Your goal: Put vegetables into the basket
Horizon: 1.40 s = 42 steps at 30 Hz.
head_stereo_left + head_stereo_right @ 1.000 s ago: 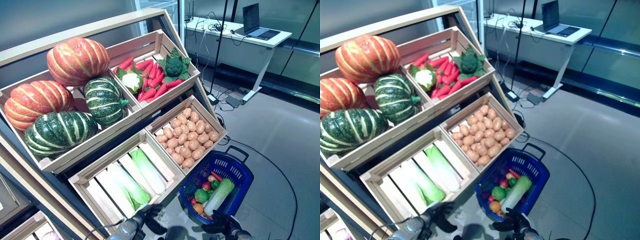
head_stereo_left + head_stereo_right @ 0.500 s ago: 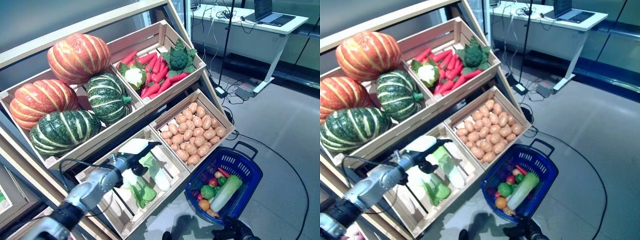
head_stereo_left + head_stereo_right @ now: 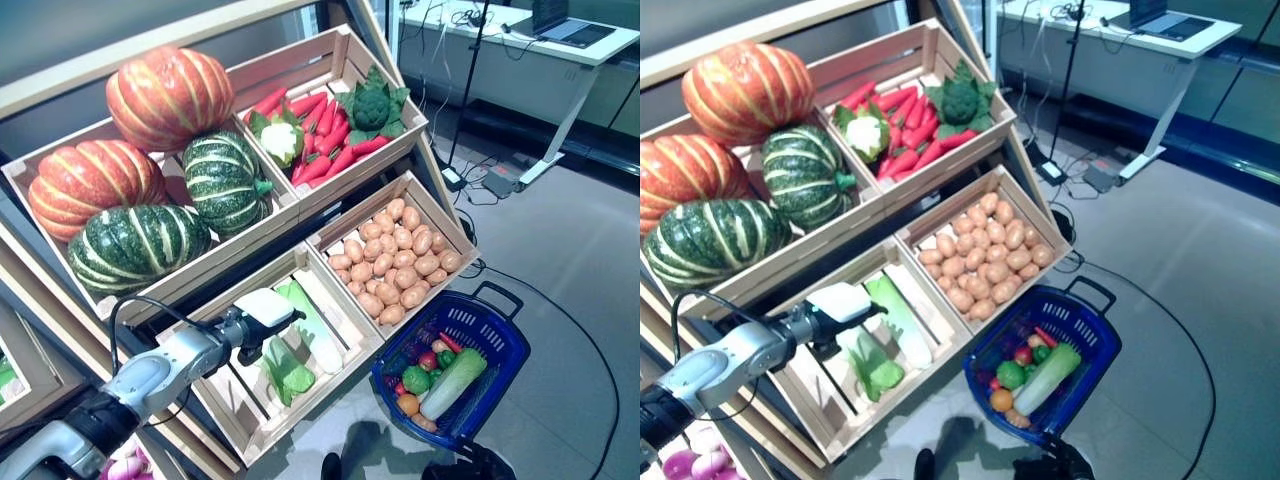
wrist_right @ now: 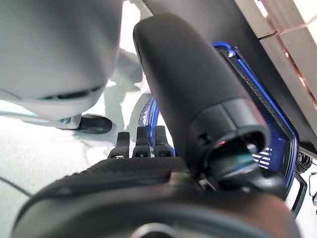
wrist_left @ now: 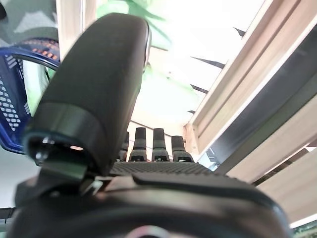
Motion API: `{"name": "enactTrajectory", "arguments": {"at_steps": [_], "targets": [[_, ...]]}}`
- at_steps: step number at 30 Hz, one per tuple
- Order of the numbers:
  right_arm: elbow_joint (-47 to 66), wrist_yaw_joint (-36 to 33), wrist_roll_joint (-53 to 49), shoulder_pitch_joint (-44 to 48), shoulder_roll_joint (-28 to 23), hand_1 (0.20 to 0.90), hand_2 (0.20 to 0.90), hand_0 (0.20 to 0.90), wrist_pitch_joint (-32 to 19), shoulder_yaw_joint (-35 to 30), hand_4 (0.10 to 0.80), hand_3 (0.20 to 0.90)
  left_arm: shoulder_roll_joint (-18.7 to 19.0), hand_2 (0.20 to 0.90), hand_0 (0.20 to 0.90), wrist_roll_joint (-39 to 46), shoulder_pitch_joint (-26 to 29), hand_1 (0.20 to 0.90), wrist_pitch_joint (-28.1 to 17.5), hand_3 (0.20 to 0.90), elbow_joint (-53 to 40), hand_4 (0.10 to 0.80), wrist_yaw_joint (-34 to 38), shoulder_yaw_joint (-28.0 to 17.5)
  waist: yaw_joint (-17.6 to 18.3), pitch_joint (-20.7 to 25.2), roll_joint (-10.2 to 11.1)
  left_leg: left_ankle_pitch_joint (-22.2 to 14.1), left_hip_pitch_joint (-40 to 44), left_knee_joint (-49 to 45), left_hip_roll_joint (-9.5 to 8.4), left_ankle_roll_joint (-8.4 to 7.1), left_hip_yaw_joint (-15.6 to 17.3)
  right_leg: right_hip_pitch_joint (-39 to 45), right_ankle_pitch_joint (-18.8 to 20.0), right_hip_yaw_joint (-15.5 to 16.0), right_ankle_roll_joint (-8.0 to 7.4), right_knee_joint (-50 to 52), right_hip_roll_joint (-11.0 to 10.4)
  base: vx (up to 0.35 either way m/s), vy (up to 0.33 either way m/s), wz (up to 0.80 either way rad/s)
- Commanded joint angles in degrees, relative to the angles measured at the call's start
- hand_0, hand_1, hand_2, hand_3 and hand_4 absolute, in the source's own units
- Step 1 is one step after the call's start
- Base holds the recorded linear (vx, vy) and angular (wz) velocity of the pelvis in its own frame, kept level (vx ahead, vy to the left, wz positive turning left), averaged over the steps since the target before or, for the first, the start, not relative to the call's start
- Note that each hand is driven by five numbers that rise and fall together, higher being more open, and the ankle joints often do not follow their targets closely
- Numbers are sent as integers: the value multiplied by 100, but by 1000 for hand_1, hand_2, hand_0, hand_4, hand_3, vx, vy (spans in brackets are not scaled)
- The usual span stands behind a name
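Target looks like the napa cabbages (image 3: 305, 325) lying lengthwise in the lower-left crate (image 3: 225, 425) of the slanted wooden display stand (image 3: 60, 90); the crates tilt toward the robot so the produce is easy to reach from above. Left robot hand (image 3: 262, 318) is over that crate, white-covered back up, just above the cabbages. In the left wrist view the fingers (image 5: 148, 144) run straight in a row, spread and relaxed, nothing pinched, so my read is a reach before the grasp. Contact with a cabbage: can't tell. Blue basket (image 3: 500, 345) sits on the floor (image 3: 570, 240) just below the stand's right corner, well placed for a short carry from any crate. It already holds a napa cabbage (image 3: 452, 382) lying diagonally, plus small red, green and orange produce (image 3: 415, 385) at the near end, so the task is partly done. Right robot hand (image 4: 163, 163) is low at the bottom edge of the head views, barely showing; its wrist view puts it right by the basket rim with fingers extended, holding nothing, probably idling. Other crates are untouched: potatoes (image 3: 395, 260) lower right; red chili peppers, a cauliflower (image 3: 280, 140) and broccoli (image 3: 372, 105) upper right; orange and green pumpkins (image 3: 150, 170) upper left. Risk: the long cabbage needs a wrap grip near mid-length or it tips on the lift.
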<state>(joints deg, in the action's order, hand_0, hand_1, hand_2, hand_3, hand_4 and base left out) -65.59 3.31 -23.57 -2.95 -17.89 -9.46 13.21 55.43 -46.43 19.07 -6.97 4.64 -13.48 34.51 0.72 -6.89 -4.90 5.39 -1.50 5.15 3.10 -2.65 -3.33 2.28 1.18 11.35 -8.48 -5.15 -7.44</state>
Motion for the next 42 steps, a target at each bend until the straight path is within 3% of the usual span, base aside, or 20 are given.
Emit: {"name": "enactTrajectory", "arguments": {"at_steps": [1,7,12,16,21,33,42], "targets": [[106,172,-437,458,-245,900,900,900,-487,-68,800,900,412,900,900,-342,1137,900,471,900,395,800,950,-186,-14,-258,171,-433,125,-15,63,-52,280,-115,86,-193,88,94,-173,-31,-25,3],[299,141,-697,1018,-409,900,900,900,-552,113,800,900,-54,900,900,-700,1567,900,662,900,1851,800,2840,68,-83,-810,217,-267,-245,-141,117,-72,262,-616,-114,-184,273,650,-48,-158,-33,1],[483,14,-1162,1430,-548,900,900,900,-623,184,800,900,-519,900,900,-804,1908,900,923,900,3002,800,4463,86,-105,-1391,313,-455,-1248,-1531,4,-131,138,-1359,-442,-282,485,1751,-2,-185,-16,9],[716,-222,-1393,1717,-540,900,900,900,-605,239,800,900,-762,900,900,-804,1950,900,1161,900,3400,800,5287,27,-154,-1628,387,-675,-1930,-2352,-89,-110,97,-1981,-705,-325,592,2574,-7,-144,25,9],[909,-333,-1381,2066,-563,900,900,900,-526,251,800,900,-968,900,900,-697,2004,900,1368,900,3737,800,5934,-85,-131,-1830,416,-859,-2440,-2979,-156,-101,97,-2517,-975,-455,659,3353,0,-106,54,-2],[1069,-408,-1540,2561,-803,900,900,900,-475,161,800,900,-1073,900,900,-1133,2108,900,967,900,3898,800,7312,-157,-46,-2101,455,-1275,-3179,-4081,-198,-83,309,-3313,-1410,-705,718,4615,35,-21,17,-1],[1220,-432,-1606,2531,-894,900,900,900,-419,50,800,900,-947,900,900,-1274,2112,900,789,900,3826,800,7506,-86,67,-2116,450,-1680,-3391,-4771,-177,-83,395,-3595,-1671,-818,734,5245,15,47,41,-3]]}}
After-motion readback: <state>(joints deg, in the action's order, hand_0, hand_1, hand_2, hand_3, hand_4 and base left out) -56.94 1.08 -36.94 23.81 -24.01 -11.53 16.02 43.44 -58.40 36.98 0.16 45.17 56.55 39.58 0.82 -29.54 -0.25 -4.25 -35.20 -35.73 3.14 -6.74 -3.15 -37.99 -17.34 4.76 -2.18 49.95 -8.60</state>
